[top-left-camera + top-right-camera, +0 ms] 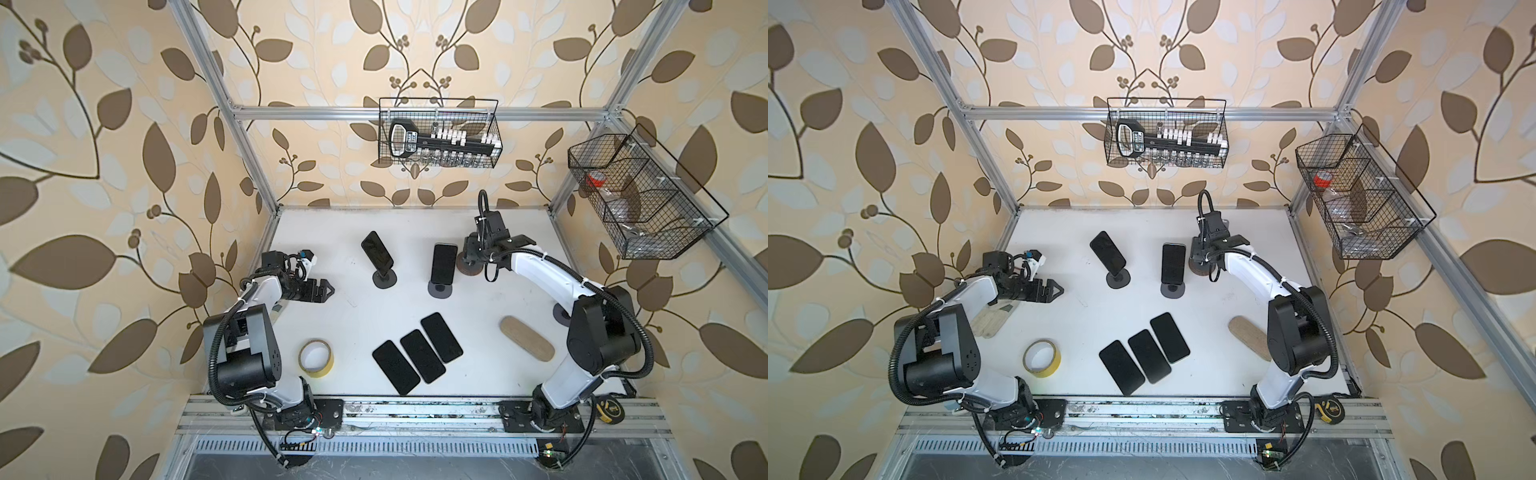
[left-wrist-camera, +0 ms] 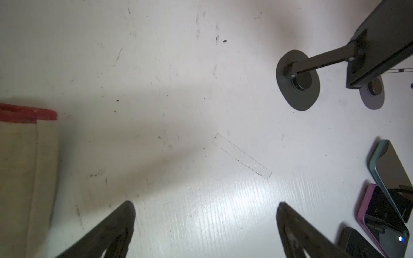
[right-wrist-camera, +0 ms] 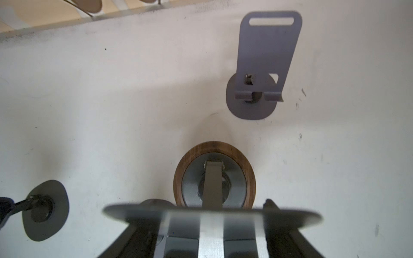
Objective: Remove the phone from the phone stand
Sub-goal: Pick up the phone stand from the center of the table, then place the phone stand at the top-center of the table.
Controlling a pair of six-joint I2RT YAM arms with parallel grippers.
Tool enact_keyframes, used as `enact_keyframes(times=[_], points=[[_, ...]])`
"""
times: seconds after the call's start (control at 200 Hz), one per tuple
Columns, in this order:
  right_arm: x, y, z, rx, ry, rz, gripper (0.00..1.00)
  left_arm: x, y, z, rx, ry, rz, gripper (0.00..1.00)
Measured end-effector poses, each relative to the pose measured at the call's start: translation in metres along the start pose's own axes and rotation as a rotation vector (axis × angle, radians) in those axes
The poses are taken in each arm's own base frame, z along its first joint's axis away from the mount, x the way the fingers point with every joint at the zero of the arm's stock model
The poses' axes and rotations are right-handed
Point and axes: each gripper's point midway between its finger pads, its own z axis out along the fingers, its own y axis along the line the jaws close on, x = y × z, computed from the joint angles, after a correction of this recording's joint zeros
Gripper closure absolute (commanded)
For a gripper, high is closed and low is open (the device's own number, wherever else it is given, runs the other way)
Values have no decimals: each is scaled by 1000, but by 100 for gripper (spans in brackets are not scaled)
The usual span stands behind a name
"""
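White table (image 1: pixel 357 307) lies bare under the left gripper (image 2: pixel 206 204), spread wide near the left edge. Mid-table, a slanted phone (image 1: pixel 377 251) and an upright phone (image 1: pixel 444 262) sit on stands (image 1: pixel 384 279), open surface between them. Right of those, the right gripper (image 3: pixel 212 202) is around the empty wood-based stand (image 3: pixel 214 178), near the back edge.

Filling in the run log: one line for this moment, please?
phase: grasping | right gripper: around empty wooden-base stand, grip unclear | left gripper: open, empty
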Motion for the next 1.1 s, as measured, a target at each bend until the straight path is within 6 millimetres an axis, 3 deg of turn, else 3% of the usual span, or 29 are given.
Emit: enact_keyframes(times=[0.39, 0.64, 1.1], points=[[-22, 14, 37, -4, -1, -19, 39, 0, 0, 0, 1, 1, 0, 1], [-48, 29, 62, -19, -32, -53, 39, 0, 0, 0, 1, 1, 0, 1], [-50, 41, 108, -15, -6, -125, 40, 0, -2, 0, 11, -3, 6, 1]])
